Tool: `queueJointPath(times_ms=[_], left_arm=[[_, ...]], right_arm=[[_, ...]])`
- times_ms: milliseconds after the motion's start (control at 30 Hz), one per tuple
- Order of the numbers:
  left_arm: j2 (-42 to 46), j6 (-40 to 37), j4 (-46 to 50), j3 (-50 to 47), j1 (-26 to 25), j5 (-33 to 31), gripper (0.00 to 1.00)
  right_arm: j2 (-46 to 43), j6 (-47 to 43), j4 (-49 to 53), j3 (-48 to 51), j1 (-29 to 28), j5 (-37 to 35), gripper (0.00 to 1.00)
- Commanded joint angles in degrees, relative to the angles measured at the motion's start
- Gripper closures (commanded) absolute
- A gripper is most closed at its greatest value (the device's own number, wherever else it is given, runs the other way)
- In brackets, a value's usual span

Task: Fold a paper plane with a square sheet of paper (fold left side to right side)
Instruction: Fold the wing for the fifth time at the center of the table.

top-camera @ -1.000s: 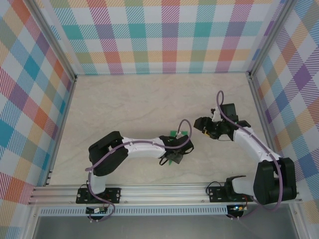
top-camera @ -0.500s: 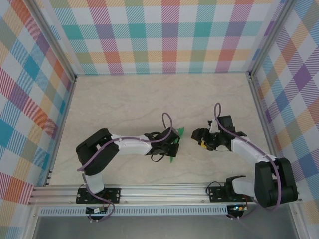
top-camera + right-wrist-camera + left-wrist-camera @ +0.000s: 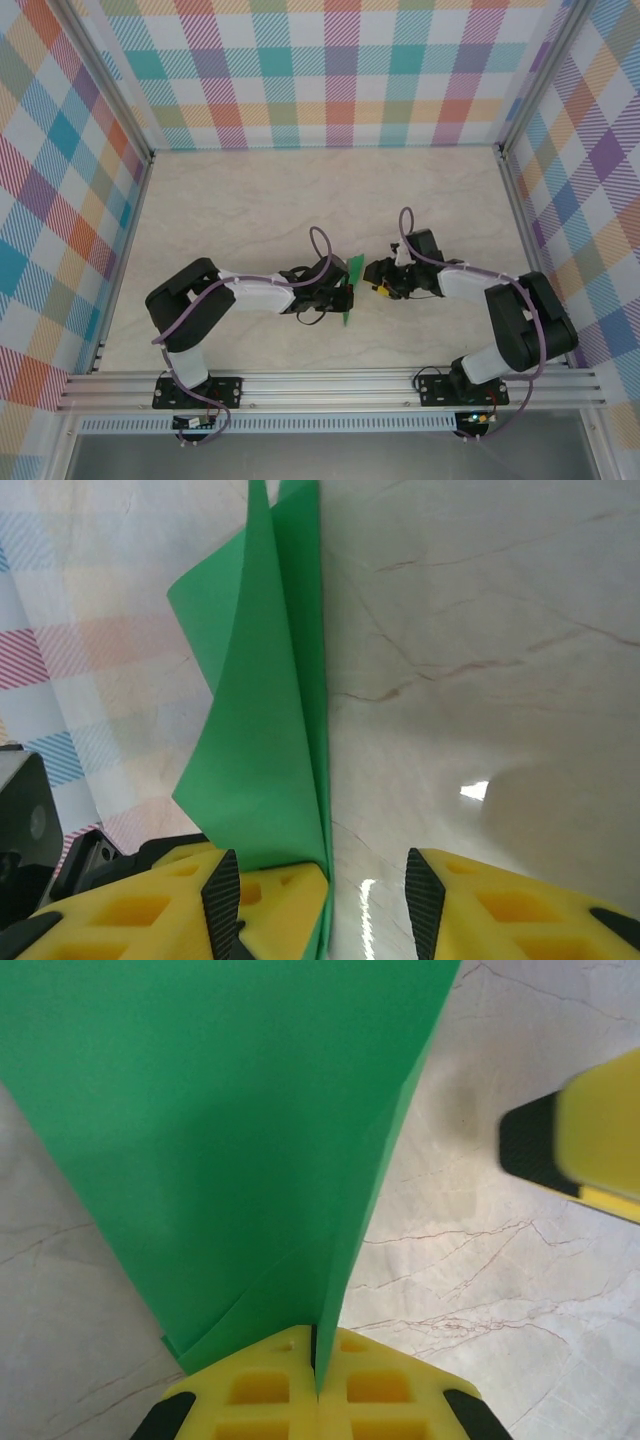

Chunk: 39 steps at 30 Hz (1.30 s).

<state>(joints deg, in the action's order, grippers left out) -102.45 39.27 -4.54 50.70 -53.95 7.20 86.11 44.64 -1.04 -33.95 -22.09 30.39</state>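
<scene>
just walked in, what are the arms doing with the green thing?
The left pincer is shut on the folded green paper and holds it on edge above the table. The right pincer faces it from the other side, jaws apart, with the paper's edge still a short way ahead of the fingers. It has not clamped the paper yet.

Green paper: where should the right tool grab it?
Pinch the green paper on its straight creased edge, beyond the left tool's grip, coming sideways from the right tool's side. It stands upright, and its layers splay apart elsewhere.
</scene>
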Motion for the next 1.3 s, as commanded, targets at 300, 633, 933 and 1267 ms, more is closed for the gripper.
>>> queueJointPath(times_ms=[300,633,933,1267], left_arm=[[1.1,4.1,-4.9,-3.1,2.2,2.3,1.0],[0.8,6.1,-8.2,-4.7,3.0,3.6,1.0],[0.7,6.8,-9.5,-5.2,3.2,4.3,0.9],[3.1,6.7,-9.2,-5.2,3.3,4.4,0.77]], right_arm=[[7.3,2.0,-3.8,-5.9,-4.4,-1.9,0.59],[12.0,1.8,-2.4,-7.3,-4.9,-3.8,0.63],[14.6,1.4,1.9,-9.0,-5.5,-6.1,0.64],[17.3,0.7,5.8,-11.4,-6.5,-7.5,0.66]])
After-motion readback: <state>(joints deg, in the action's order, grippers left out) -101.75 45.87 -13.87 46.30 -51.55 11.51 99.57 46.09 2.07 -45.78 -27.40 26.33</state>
